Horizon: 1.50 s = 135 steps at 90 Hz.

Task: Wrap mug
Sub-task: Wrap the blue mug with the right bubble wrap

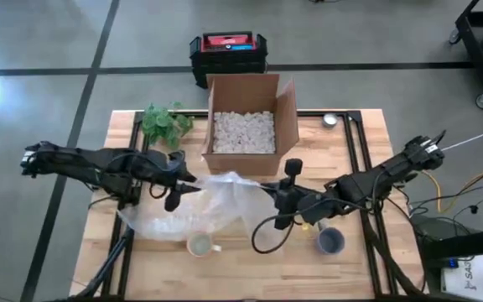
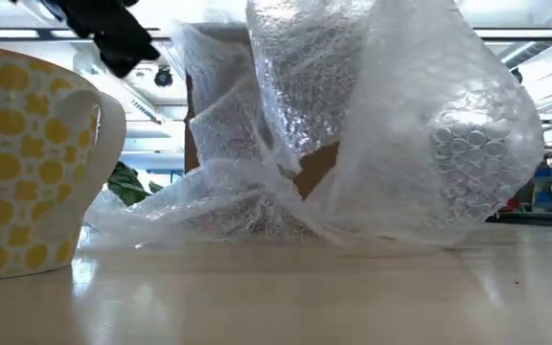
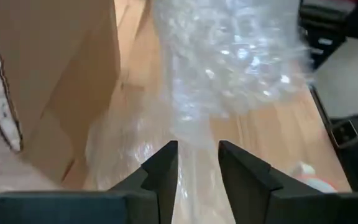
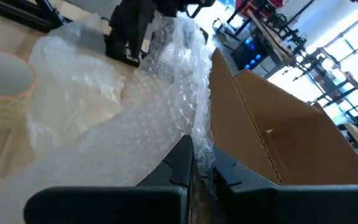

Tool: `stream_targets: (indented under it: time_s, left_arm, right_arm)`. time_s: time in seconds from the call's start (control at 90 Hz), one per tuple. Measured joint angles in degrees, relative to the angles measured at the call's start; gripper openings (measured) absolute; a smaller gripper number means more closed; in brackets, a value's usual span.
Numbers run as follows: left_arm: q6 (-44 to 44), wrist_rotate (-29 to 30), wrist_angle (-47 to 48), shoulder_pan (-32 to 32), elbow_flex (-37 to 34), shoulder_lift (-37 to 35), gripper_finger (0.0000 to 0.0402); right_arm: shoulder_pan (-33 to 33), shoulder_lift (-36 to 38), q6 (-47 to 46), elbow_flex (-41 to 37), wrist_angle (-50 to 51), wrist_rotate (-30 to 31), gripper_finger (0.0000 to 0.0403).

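Clear bubble wrap (image 1: 204, 205) lies crumpled across the middle of the wooden desk (image 1: 367, 143), held up by the right arm. At the far left of the high view the left arm reaches in, and the left end effector (image 1: 177, 186) sits at the wrap's left edge; its wrist view shows the two fingers (image 3: 163, 171) apart with the film lying beyond them, so it does not grip the wrap. A small green plant (image 1: 164, 122) stands behind that arm, near the desk's back edge. The yellow-patterned mug (image 1: 200, 245) stands upright on the desk at the front edge, just in front of the wrap and outside it, handle to the right; in the low view the mug (image 2: 27, 163) fills the left side with the wrap (image 2: 353, 134) heaped behind. A cardboard box (image 1: 251, 126) of white packing pieces sits open behind the wrap. Right of centre, the right end effector (image 1: 268, 195) pinches the wrap's right edge, fingers (image 4: 179, 165) nearly closed on the film. A grey cup (image 1: 330, 241) stands near the front right, and a black and red case (image 1: 227, 50) sits on the floor beyond the desk.
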State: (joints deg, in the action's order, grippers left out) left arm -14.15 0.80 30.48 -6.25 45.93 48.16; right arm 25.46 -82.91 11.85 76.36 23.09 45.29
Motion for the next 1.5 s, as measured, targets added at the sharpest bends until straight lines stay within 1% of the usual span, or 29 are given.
stream_targets:
  time_s: [0.089,0.156,0.244,0.389,0.433,0.511,0.6,0.644,0.867,1.089,1.233,1.333,1.422,1.5]
  left_arm:
    - [-1.8,-0.1,-1.2,-0.6,0.5,-0.2,0.0099]
    - [-3.4,-0.1,-3.5,-0.9,-0.9,-0.1,0.01]
    - [-6.3,0.2,-9.8,-0.9,-4.6,0.5,0.0103]
    - [-8.5,-1.1,-23.9,-1.3,-10.8,1.0,0.0113]
    - [-9.5,0.4,-27.5,-1.3,-12.0,1.0,0.0115]
    - [-10.3,5.5,-30.9,-1.3,-13.2,1.0,0.0117]
    - [-10.2,10.2,-33.0,-1.2,-13.7,1.4,0.0114]
    - [-9.7,11.7,-33.6,-1.3,-13.7,1.8,0.0112]
    - [-7.3,16.1,-33.6,-1.3,-13.4,3.8,0.01]
    - [-5.6,19.3,-33.3,-1.2,-13.0,5.4,0.0107]
    - [-5.6,19.6,-33.7,-1.2,-13.0,5.9,0.0115]
    - [-5.1,19.4,-36.8,-1.1,-12.9,6.2,0.0119]
    - [-3.2,17.0,-41.3,-1.1,-12.9,7.0,0.0121]
    - [-1.0,14.8,-43.9,-1.2,-12.9,8.0,0.0114]
  right_arm:
    - [0.0,0.0,-0.2,0.0,0.3,0.0,0.0]
    - [-0.1,-0.1,-0.7,0.0,0.2,0.2,0.0]
    - [-0.1,-0.4,-0.8,0.0,0.3,0.7,0.0]
    - [-0.4,-0.4,-0.8,0.0,0.4,1.5,0.0]
    - [-0.5,-0.4,-0.8,0.0,0.4,1.4,0.0]
    - [-0.7,-0.4,-0.8,0.0,0.4,1.4,0.0]
    - [-0.9,-0.4,-0.8,0.0,0.3,1.4,0.0]
    - [-0.9,-0.5,-0.8,0.0,0.3,1.4,0.0]
    - [-0.9,-0.8,-0.8,0.0,0.2,1.3,0.0]
    - [0.2,-0.5,-0.4,0.0,0.2,1.3,0.0]
    - [1.2,-0.1,-0.6,0.0,0.2,1.2,0.0]
    - [1.2,-0.1,-0.6,0.0,0.2,1.2,0.0]
    - [0.3,-0.5,-0.6,0.0,-0.1,0.6,0.0]
    - [-0.3,-0.9,-0.8,-0.1,-0.2,-1.4,0.0]
